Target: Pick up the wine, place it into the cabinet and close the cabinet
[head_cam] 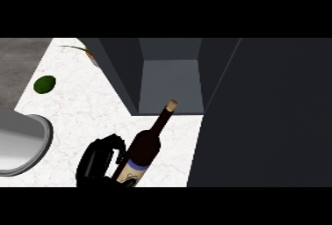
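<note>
Wine bottle (146,147), glass, heavy, breakable and slick, leans neck-first toward the open cabinet (170,81) just ahead of the left robot hand (100,162), whose fingers curl around its labelled lower body, likely the safest hold.

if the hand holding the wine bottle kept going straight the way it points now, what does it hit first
Likely the open cabinet: the left hand holds the wine bottle with its cork aimed at the cabinet's floor edge. Depth is unclear.
</note>
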Robot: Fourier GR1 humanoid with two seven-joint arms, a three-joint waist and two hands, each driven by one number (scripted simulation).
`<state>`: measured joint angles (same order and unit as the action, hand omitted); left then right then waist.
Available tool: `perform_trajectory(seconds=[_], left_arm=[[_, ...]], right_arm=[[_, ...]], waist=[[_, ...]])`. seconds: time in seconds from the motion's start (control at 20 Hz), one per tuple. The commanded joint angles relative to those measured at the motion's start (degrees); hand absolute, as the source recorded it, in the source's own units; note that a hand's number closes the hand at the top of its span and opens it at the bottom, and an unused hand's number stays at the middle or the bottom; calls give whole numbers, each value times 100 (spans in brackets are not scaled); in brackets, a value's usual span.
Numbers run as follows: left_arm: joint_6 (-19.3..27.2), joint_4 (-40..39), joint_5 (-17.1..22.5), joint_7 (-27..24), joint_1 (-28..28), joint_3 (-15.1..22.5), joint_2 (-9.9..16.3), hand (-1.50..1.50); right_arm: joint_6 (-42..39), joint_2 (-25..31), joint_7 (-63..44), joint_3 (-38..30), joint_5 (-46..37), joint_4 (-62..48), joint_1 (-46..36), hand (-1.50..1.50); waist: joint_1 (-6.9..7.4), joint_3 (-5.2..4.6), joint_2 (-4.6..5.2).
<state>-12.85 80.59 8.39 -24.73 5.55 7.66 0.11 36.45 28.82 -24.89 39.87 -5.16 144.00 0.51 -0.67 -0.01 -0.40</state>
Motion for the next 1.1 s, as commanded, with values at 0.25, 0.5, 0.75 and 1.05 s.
perform_trajectory(seconds=[0.25, 0.5, 0.75, 1.05], left_arm=[[1675, 684, -27, 348, -164, 1107, -11, 150], [2312, 366, -90, 432, -827, 1149, -11, 150], [2272, -298, -222, 392, -1327, 722, -10, 150], [2674, -1042, -228, 734, -2506, 607, -11, 150]], right_arm=[[128, 324, -196, 253, -544, 1263, 598, -150], [97, 278, -264, -16, -264, 1083, 422, -150], [43, 649, -88, -114, -55, 1518, 695, -150], [26, 579, 354, -52, 60, 1120, 754, -150]], waist=[[-59, -3, -3], [-18, -5, 23], [-98, -5, 24], [-124, -1, 41]])
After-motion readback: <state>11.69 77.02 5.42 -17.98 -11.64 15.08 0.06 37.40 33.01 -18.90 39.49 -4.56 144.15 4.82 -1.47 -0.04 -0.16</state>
